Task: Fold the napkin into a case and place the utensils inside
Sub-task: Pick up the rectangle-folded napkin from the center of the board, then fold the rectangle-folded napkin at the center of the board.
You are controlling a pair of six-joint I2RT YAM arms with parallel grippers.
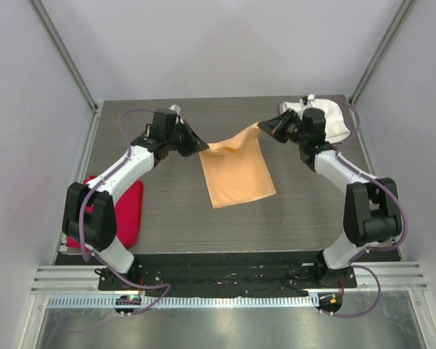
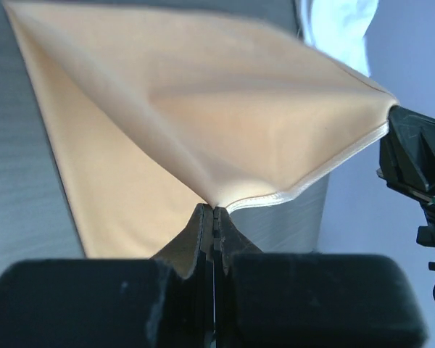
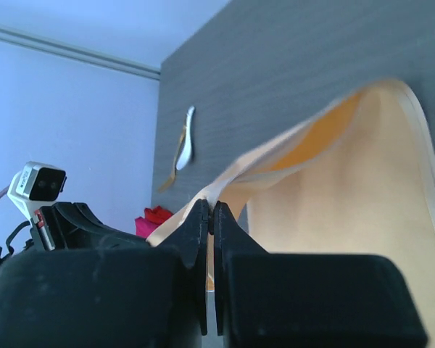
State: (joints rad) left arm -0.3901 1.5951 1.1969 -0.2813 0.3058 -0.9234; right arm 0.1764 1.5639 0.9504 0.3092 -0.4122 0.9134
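Napkin (image 1: 238,174) was held up mid-frame, one upper corner clamped in left gripper (image 1: 203,147), the other in right gripper (image 1: 262,129).

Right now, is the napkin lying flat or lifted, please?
Partly lifted: the napkin hangs from shut jaws at two far corners, near end on the table.

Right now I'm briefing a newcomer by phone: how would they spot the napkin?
Start at the dark grey table and look to its middle. The napkin is the peach-orange cloth there, its far corners pinched in the left pincer and the right pincer. Unlike the red cloth at the near left and the white hat at the far right, it alone is held up.
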